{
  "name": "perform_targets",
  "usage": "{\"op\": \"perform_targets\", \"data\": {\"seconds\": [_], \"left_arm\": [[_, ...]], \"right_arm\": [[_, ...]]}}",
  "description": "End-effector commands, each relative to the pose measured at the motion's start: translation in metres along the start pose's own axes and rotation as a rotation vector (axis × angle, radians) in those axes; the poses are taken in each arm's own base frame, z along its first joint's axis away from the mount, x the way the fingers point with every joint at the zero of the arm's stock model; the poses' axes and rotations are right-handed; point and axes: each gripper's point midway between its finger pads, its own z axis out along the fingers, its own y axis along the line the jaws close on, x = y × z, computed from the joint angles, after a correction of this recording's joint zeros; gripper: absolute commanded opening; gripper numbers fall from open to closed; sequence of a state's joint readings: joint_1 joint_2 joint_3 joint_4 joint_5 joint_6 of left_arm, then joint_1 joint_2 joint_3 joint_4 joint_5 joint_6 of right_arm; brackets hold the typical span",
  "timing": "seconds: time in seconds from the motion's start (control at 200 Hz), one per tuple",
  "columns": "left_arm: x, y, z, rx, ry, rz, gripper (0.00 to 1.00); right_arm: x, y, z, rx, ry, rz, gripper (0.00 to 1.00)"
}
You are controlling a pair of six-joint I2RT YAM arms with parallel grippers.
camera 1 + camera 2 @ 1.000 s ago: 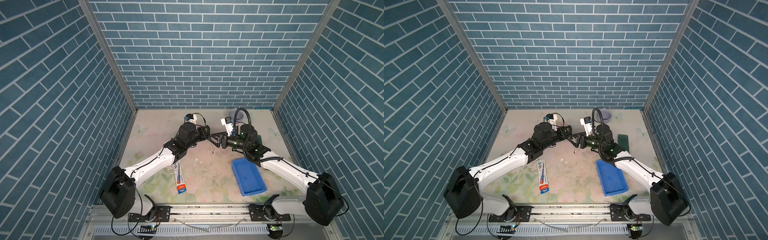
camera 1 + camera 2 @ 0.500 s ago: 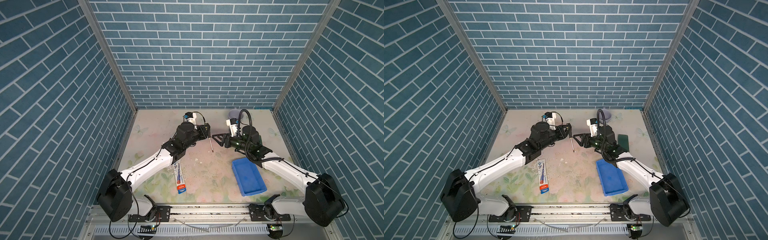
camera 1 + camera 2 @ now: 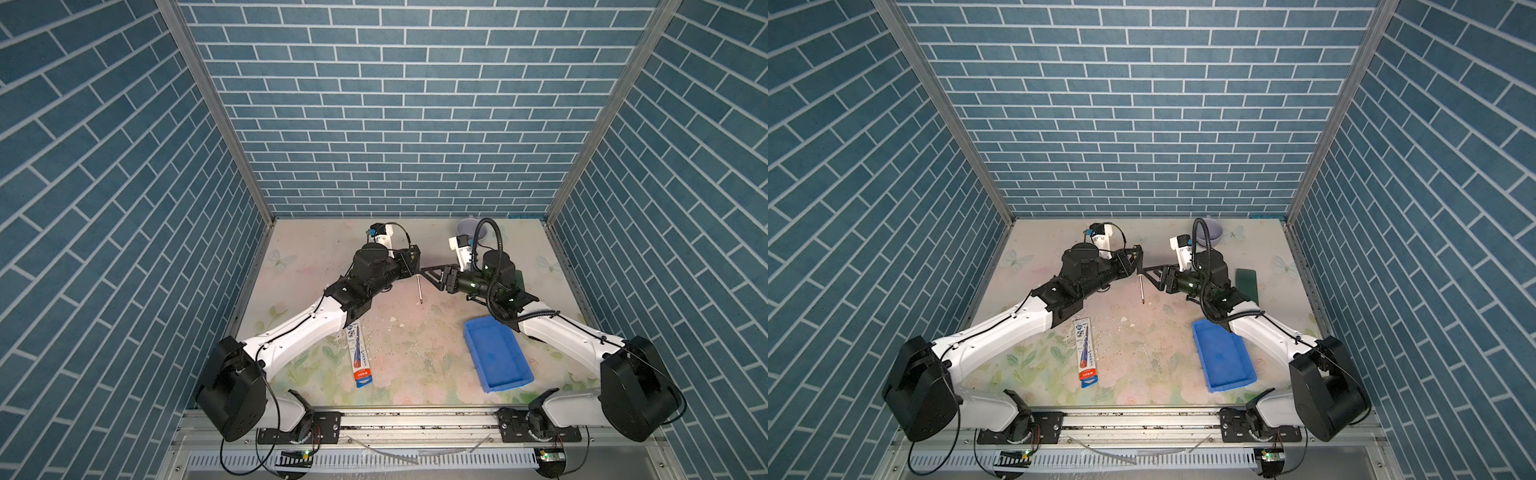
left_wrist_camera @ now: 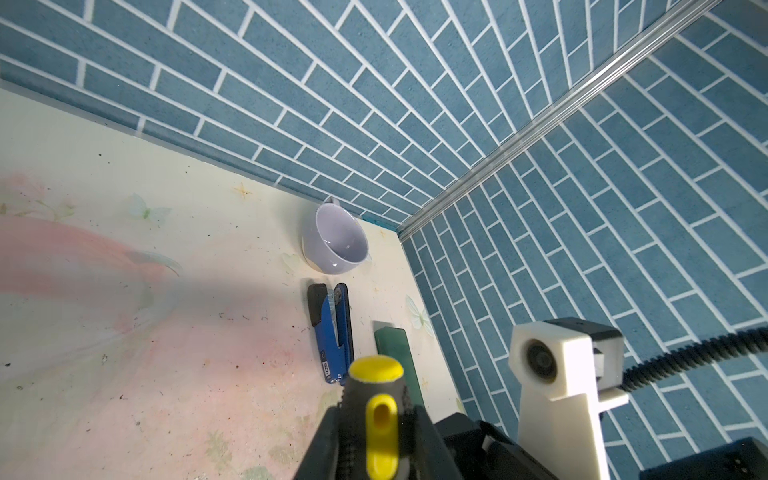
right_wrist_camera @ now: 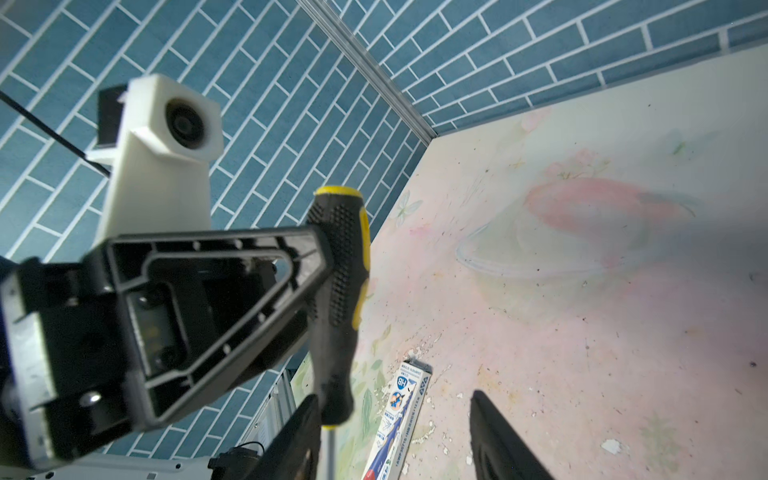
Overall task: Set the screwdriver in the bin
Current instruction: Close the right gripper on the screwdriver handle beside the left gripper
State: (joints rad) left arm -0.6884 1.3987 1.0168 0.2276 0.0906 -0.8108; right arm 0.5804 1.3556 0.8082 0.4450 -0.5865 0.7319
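Note:
The screwdriver (image 3: 419, 289) (image 3: 1142, 289) hangs nearly upright above the mat's middle, thin shaft pointing down. My left gripper (image 3: 414, 264) (image 3: 1137, 259) (image 4: 376, 415) is shut on its black and yellow handle (image 4: 376, 399). My right gripper (image 3: 424, 271) (image 3: 1148, 274) (image 5: 392, 415) faces it from the right with its jaws apart. In the right wrist view the lower end of the handle (image 5: 340, 270) lies against one finger, and the other finger stands well clear. The blue bin (image 3: 494, 357) (image 3: 1223, 357) lies empty at the front right, beside the right forearm.
A long white-blue packet (image 3: 359, 357) (image 3: 1086, 353) (image 5: 399, 411) lies at the front left. A pale cup (image 3: 467, 228) (image 3: 1210, 235) (image 4: 336, 241) stands in the back right corner. A blue stapler (image 4: 330, 332) and a dark green block (image 3: 1246, 282) (image 4: 392, 349) lie near the right wall.
The screwdriver now hangs straighter in my left gripper than a second ago. My right gripper stays close beside it, its jaws a little narrower.

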Motion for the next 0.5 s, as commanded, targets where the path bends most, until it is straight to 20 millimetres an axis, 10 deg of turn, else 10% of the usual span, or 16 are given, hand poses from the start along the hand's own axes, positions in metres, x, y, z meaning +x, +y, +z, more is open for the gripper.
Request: {"op": "perform_targets", "data": {"seconds": [0.0,0.495], "left_arm": [[-0.007,-0.016,-0.003,0.05,-0.018,0.026,0.0],[-0.008,-0.023,-0.005,0.089,-0.026,0.033,0.0]], "right_arm": [[-0.016,0.026,-0.008,-0.081,-0.074,-0.042,0.59],[-0.009,0.023,0.015,-0.148,0.016,0.041,0.35]]}}
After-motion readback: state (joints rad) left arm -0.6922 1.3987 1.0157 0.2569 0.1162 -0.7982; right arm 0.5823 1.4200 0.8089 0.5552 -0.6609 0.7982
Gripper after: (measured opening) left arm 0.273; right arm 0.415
